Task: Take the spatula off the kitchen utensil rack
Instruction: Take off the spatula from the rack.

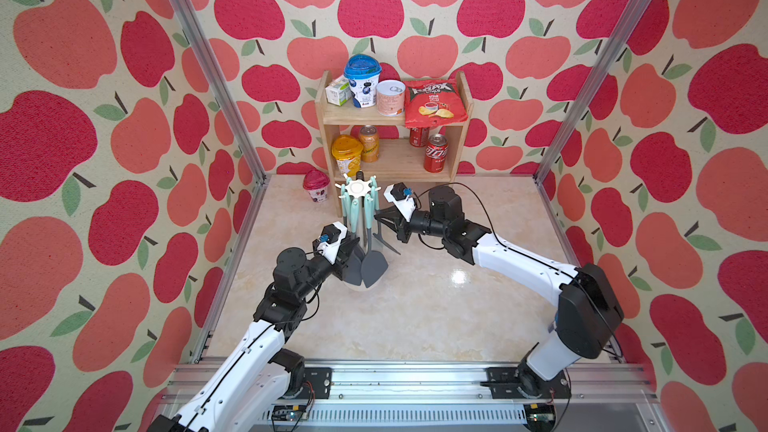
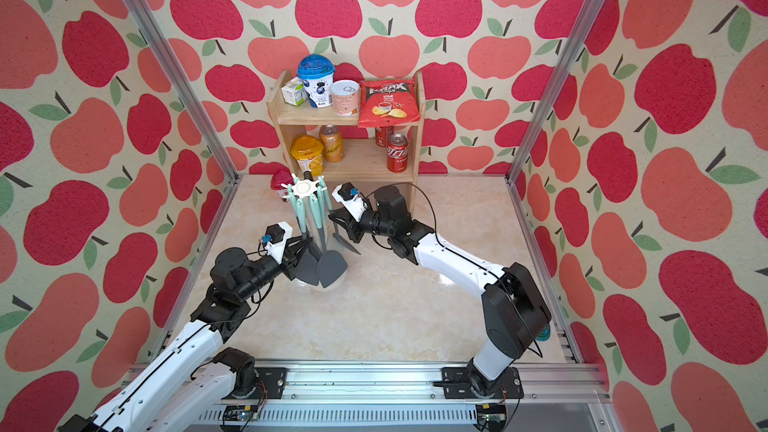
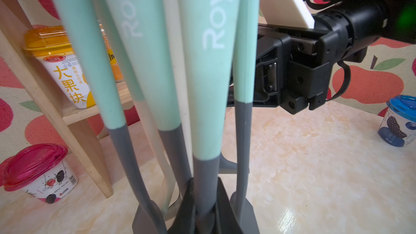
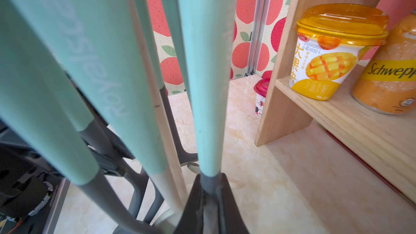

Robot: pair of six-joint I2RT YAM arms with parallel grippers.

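Spatula [image 4: 207, 86] seeming light, stiff, slick: we are pinching its grey neck with right gripper [image 4: 209, 190], left gripper [image 3: 206, 199] pinching neighbouring utensil [image 3: 207, 86].

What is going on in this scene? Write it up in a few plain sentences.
Two robot arms are working at the white utensil rack, which stands in front of the wooden shelf. The left gripper is shut on the grey neck of a mint-handled utensil; the right gripper is shut on the neck of a second utensil. Both appear to hang from the rack's crown, so nothing is off yet.
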